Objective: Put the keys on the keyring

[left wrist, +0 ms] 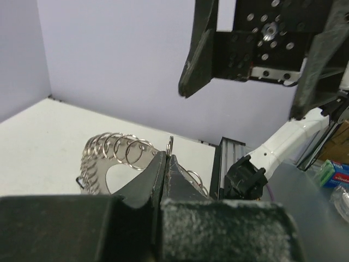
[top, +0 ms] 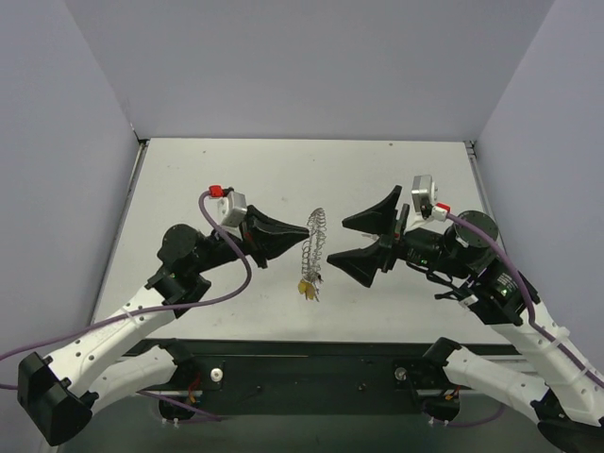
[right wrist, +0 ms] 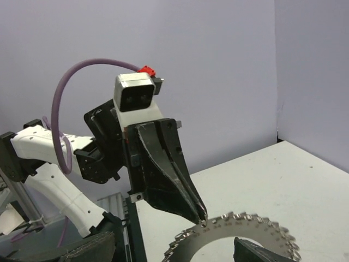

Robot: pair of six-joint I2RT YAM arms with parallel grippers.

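Black left gripper (top: 304,229) pinched shut on the rim of the keyring (top: 314,243), holding it edge-on between the arms; right gripper (top: 338,241) spread wide just beside it, empty. Silvery spring-like coil, keys (top: 309,288) dangling at its near end, one yellow-headed. Threading step, likely: next calls for the left to carry the ring away to the front, the right backing off empty.
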